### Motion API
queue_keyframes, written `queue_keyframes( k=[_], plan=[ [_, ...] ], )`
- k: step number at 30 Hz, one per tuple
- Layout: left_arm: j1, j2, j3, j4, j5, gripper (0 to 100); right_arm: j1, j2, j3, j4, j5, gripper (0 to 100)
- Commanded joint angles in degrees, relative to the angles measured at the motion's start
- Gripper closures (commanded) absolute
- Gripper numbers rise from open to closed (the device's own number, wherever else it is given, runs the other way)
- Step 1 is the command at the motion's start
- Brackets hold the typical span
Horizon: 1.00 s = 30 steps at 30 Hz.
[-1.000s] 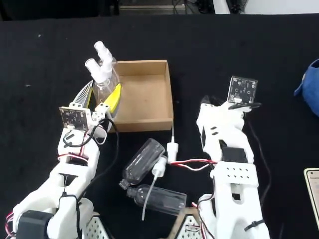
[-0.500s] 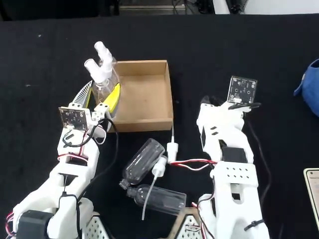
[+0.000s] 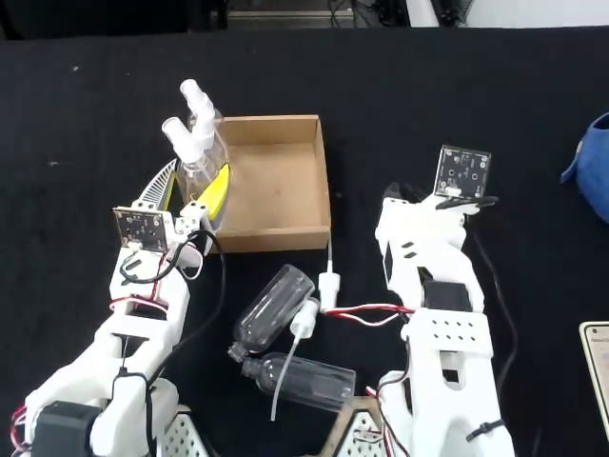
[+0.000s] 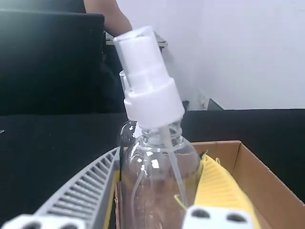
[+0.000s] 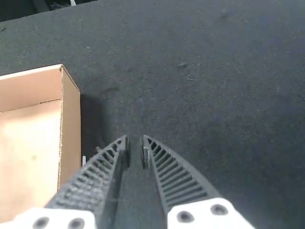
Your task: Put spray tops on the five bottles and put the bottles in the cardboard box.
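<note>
A clear bottle point(image 4: 157, 191) with a white spray top point(image 4: 147, 86) stands upright between the fingers of my left gripper point(image 4: 162, 160), which is shut on it. From above, that bottle point(image 3: 198, 164) sits at the left wall of the cardboard box point(image 3: 276, 233). A second bottle's spray top point(image 3: 195, 95) shows just behind it. Two uncapped bottles point(image 3: 274, 305) point(image 3: 306, 379) lie on the table in front of the box, with two loose spray tops point(image 3: 329, 284) point(image 3: 303, 319) beside them. My right gripper point(image 5: 135, 150) hangs over bare black cloth to the right of the box, shut and holding nothing.
The box floor point(image 3: 278, 190) is bare cardboard. A blue object point(image 3: 595, 176) lies at the table's right edge, and a pale card point(image 3: 598, 354) sits lower down on that side. Red and white wires point(image 3: 366, 312) run from the right arm toward the loose tops.
The left gripper and its bottle have moved slightly down, still at the box wall. The right arm has kept still.
</note>
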Motion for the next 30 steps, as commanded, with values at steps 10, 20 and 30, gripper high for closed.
queue_keyframes(
  k=[10,20,30],
  plan=[
    [-1.36,7.74,-2.77,-6.42,-0.53,97,0.09,-1.36,0.40,-2.20,0.09,97.3],
    [-1.10,7.82,-2.42,-4.04,-0.18,97,0.09,-1.36,0.40,-2.20,0.09,97.3],
    [-1.10,7.65,-4.09,3.52,-0.18,97,0.09,-1.36,0.40,-2.20,0.09,97.3]
  ],
)
